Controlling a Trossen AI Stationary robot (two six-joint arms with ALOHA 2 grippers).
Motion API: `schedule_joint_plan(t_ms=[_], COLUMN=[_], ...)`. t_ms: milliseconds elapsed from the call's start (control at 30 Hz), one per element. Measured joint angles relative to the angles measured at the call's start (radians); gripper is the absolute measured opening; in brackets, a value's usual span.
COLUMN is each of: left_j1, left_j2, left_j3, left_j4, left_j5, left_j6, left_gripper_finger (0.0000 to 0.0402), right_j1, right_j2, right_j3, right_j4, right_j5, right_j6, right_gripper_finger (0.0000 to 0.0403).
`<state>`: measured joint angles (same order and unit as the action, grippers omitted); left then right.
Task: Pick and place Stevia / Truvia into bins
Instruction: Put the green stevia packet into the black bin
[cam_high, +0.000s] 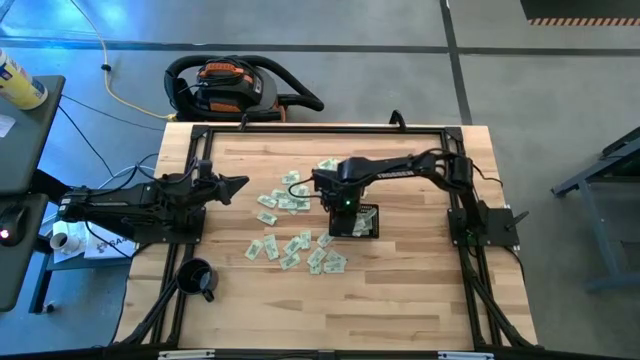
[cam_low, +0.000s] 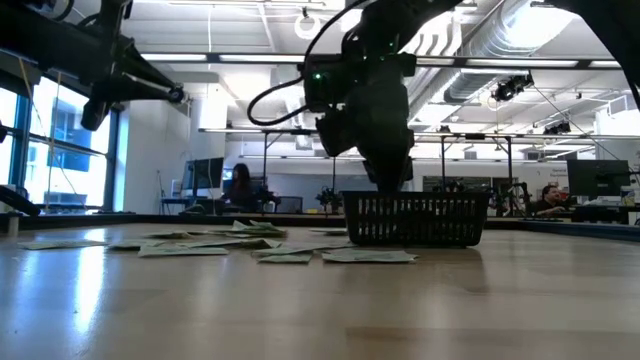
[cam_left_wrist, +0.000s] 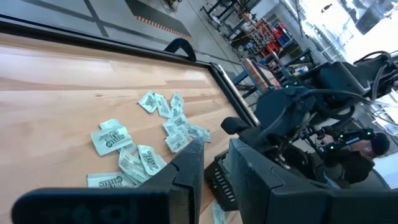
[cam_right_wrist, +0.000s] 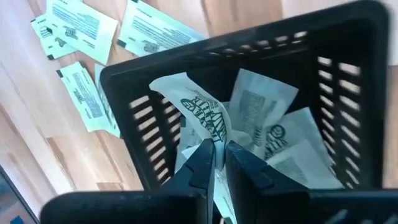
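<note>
**Right hand over the basket, sachet between its fingers**

The right hand (cam_right_wrist: 217, 163) hangs just above the black basket (cam_high: 366, 221), which stands on the wooden surface (cam_high: 400, 290) slightly right of centre. Seen from the right wrist, its two dark fingers (cam_right_wrist: 200, 163) stand nearly closed, with only a narrow slit between them, and a crumpled pale green and white sachet (cam_right_wrist: 202, 111) sits in that slit at the fingertips; whether the sachet is pinched or merely lies against them cannot be told. Several more sachets (cam_right_wrist: 292, 149) lie inside the basket. From table height, the right arm comes down into the basket's open top (cam_low: 415, 218).

The loose Stevia / Truvia sachets (cam_high: 290, 225) are scattered flat on the surface to the left of the basket and in front of it, some overlapping. A few lie just beside the basket's wall (cam_right_wrist: 81, 93).

The left hand (cam_high: 235, 186) waits near the left edge of the surface, well apart from the basket, fingers partly spread and holding nothing. A round black mug (cam_high: 196, 278) stands near the front left corner. A vacuum cleaner (cam_high: 235, 85) rests on the floor beyond the surface.
</note>
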<state>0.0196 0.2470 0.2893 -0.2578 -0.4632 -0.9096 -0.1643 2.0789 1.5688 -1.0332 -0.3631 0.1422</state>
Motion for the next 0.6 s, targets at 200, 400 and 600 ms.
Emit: schedule_joint_plan(t_ms=[200, 400, 600], left_j1=[0.0, 0.0, 0.0], left_j2=[0.0, 0.0, 0.0], left_j3=[0.0, 0.0, 0.0], left_j4=[-0.007, -0.007, -0.007], left_j5=[0.0, 0.001, 0.001], left_j6=[0.0, 0.0, 0.0], left_gripper_finger=[0.0111, 0.0111, 0.0111], right_j1=[0.015, 0.013, 0.012], right_j2=[0.001, 0.0, -0.078], right_j3=[0.0, 0.005, 0.066], right_j4=[0.016, -0.023, -0.038], right_j5=[0.017, 0.013, 0.156], right_j6=[0.009, 0.039, -0.019], right_gripper_finger=[0.003, 0.0104, 0.0188])
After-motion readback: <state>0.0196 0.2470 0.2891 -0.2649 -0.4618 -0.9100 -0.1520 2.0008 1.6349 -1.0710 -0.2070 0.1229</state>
